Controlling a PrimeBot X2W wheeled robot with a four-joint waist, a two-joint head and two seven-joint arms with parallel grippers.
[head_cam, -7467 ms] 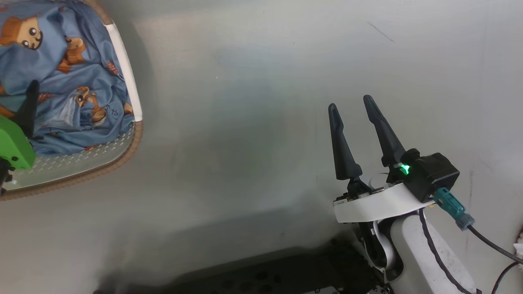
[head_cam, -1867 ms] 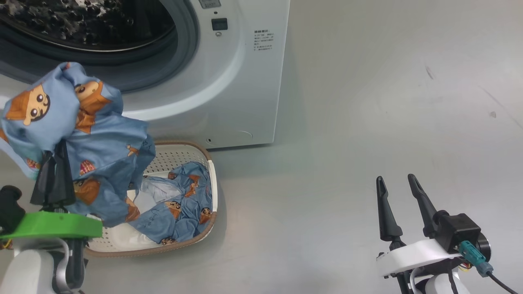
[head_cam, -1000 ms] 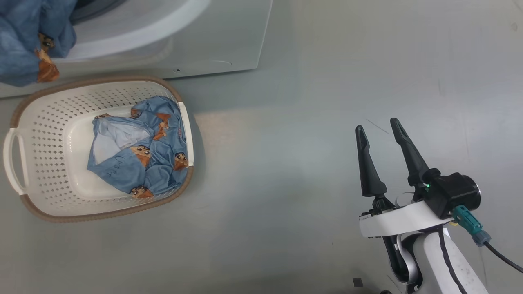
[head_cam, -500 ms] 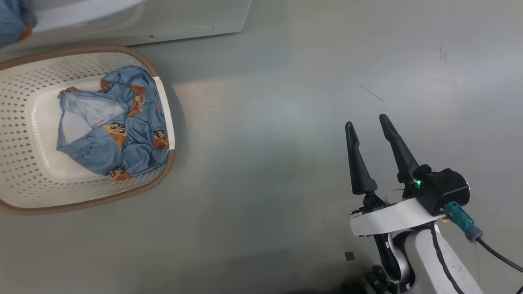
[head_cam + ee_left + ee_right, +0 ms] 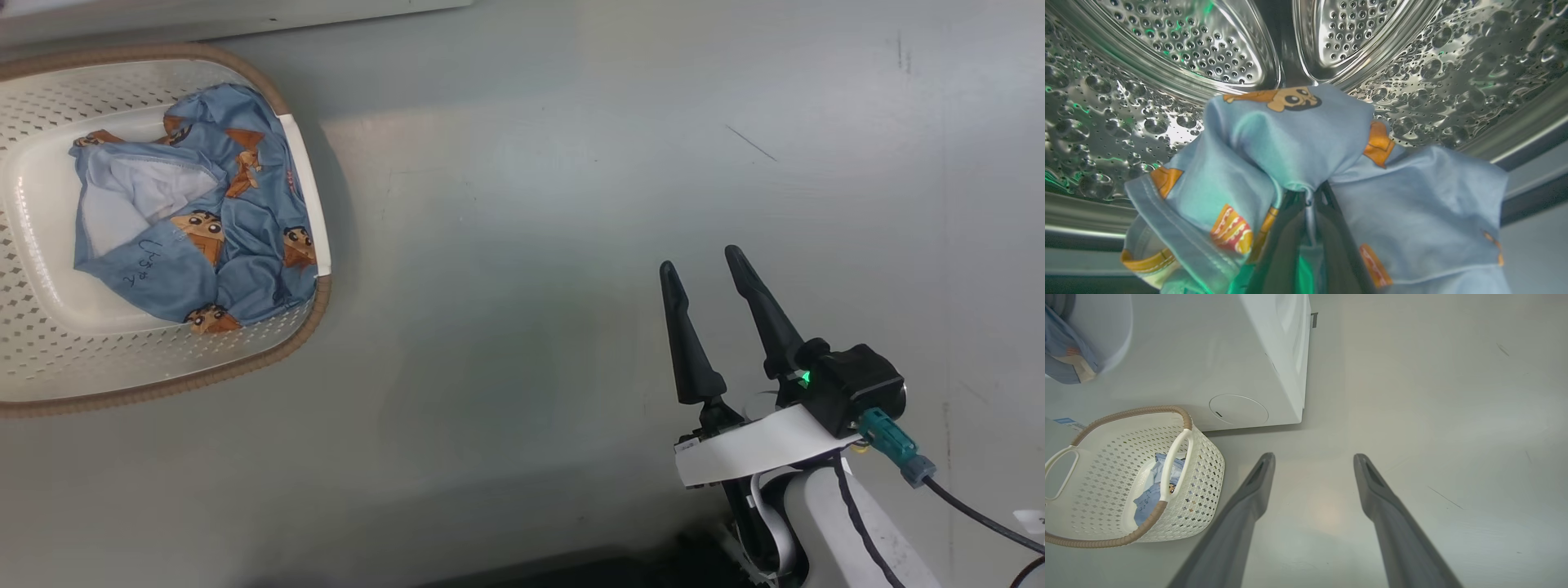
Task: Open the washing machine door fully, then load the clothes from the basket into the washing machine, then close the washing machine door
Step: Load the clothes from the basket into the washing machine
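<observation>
Left hand [image 5: 1312, 195] clamped on blue garment [image 5: 1298, 143], held inside washing machine [image 5: 1167, 81] drum for release. Second garment [image 5: 245, 278] in basket [image 5: 163, 384], just before washing machine, awaits pick. Right hand [image 5: 700, 258] fingers apart, idle, well clear of washing machine.

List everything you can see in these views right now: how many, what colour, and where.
washing machine: one, white, standing on the floor behind the basket
drum: one, perforated shiny steel, just beyond the held garment
basket: one, cream with brown rim, on the floor in front of the washing machine
clothes: two pieces, light blue with orange-brown figures; one lying in the basket, the other held at the drum's mouth
floor: one, grey
left hand: dark fingers shut on the held garment
right hand: dark fingers open, empty, over bare floor
</observation>
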